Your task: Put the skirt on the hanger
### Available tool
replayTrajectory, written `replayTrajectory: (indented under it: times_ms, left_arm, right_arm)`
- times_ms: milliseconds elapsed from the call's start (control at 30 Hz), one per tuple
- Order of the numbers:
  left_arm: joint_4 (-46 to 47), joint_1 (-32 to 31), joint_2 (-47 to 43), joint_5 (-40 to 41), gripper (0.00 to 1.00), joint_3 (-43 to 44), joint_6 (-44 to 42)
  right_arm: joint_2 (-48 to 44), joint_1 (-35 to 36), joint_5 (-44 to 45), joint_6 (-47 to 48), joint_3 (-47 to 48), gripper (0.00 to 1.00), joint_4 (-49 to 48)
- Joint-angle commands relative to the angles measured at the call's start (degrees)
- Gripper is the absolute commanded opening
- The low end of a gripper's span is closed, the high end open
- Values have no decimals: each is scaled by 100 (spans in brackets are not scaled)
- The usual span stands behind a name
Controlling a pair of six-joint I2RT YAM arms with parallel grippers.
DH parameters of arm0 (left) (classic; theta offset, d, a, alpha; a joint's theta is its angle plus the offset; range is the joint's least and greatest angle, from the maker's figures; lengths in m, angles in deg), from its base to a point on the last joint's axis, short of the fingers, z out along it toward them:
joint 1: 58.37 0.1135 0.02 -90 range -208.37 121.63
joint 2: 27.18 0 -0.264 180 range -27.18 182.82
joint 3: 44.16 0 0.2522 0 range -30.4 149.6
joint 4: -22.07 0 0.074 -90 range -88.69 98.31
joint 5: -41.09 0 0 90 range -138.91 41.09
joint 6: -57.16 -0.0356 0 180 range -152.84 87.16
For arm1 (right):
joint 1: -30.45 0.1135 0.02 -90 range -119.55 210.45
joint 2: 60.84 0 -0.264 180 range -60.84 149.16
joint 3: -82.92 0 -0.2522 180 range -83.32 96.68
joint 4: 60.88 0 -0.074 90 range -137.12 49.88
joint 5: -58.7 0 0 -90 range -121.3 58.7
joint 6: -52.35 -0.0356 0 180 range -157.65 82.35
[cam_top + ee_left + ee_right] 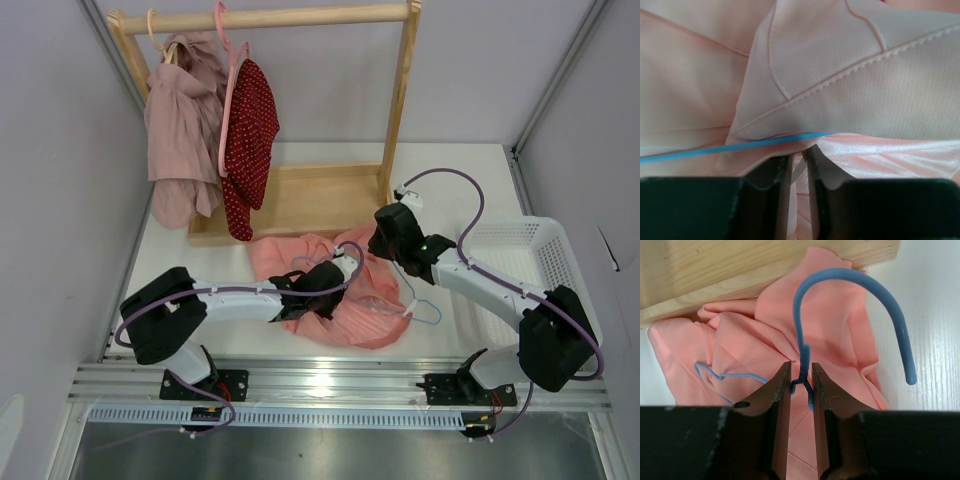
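From above, the skirt [335, 300] lay crumpled on the counter [470, 170], just in front of the base of the wooden rack [300, 200]. Long lengths of the hanger [428, 314] showed, across the cloth and out past its right edge. The left gripper [325, 290] was pressed down into the middle of the fabric, and the right gripper [380, 245] sat at its far right edge. The dark red dotted garment [250, 140] and the mauve one [180, 130] hung on the rail. A white basket [540, 240] stood at the right.

In the left wrist view, the left gripper [799, 157] had its jaws drawn close with a fold of the skirt [865, 85] between them, and it looked pinched. One blue arm of the hanger [730, 146] ran just beyond the tips and slipped under a stitched seam.

In the right wrist view, the right gripper [801, 371] was clamped on the twisted neck of the hanger [840, 273], just below the hook. The hook arched over the skirt [740, 340] toward the rack base. One shoulder of the wire lay on top of the cloth at the left, and the rest was hidden.

As I judge it, both pieces were in hand and one wire arm had begun to enter the fabric. The skirt was not yet seated across the hanger, so threading and spreading it were left to do
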Motion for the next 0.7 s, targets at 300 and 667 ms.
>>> replayTrajectory:
  times_ms: [300, 667]
  left_arm:
    - [88, 64, -785, -815, 0, 75, 67]
    - [-185, 635, -1892, -1097, 0, -592, 444]
  right_arm:
    - [-141, -47, 86, 85, 92, 0, -102]
    - [-141, -55, 51, 85, 118, 0, -93]
